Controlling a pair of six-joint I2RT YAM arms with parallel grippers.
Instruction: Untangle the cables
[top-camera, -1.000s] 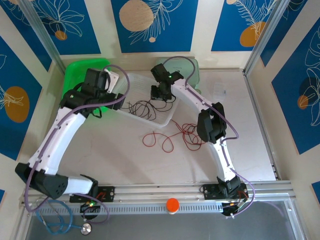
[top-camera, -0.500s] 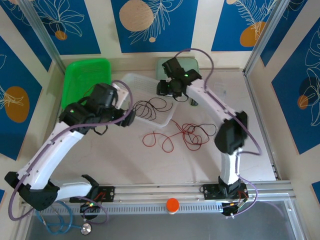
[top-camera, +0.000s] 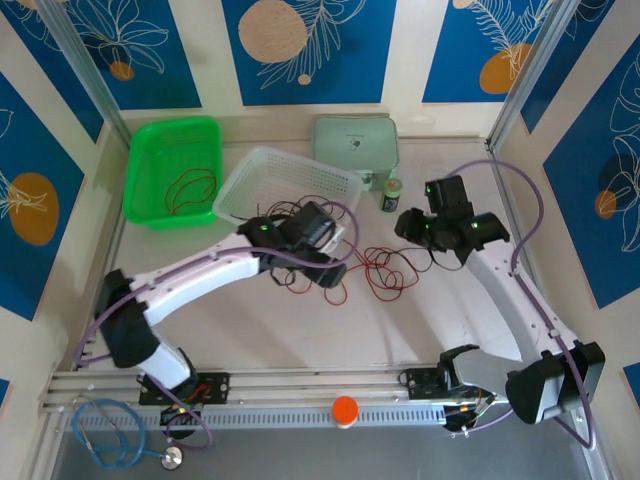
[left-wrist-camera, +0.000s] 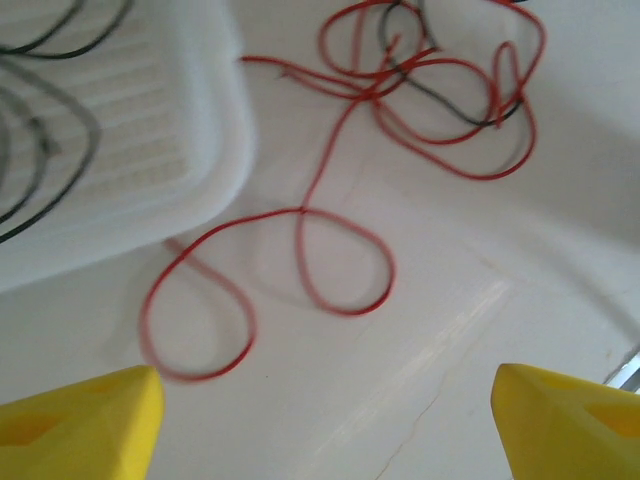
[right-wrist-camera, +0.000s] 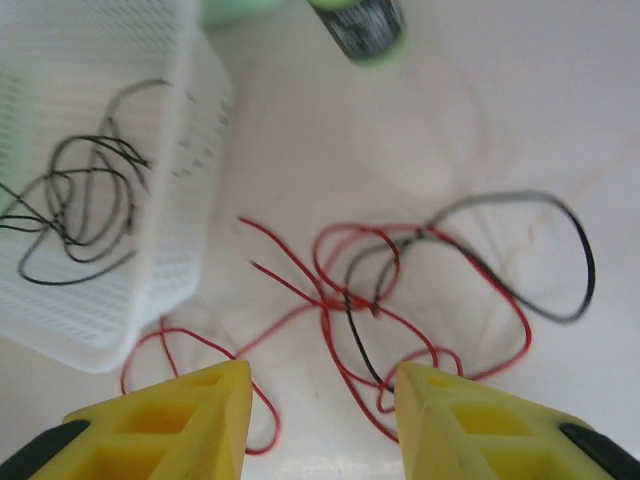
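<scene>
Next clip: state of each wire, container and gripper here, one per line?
Thin red wire on the table: looped, tangled with a black one.
Thin black wire on the table: threaded through the red loops.
Black wire in the white mesh basket: loose heap.
Red wire in the green plastic basket: loose heap.
Grey-green lidded box: closed.
Small green-capped bottle: upright.
Left gripper: open, empty.
Right gripper: open, empty.

Blue wall panels (top-camera: 340, 60) with leaf and circle prints, cream strips between, enclose a whitish worktop (top-camera: 250, 330); metal rail (top-camera: 300, 385) near.
</scene>
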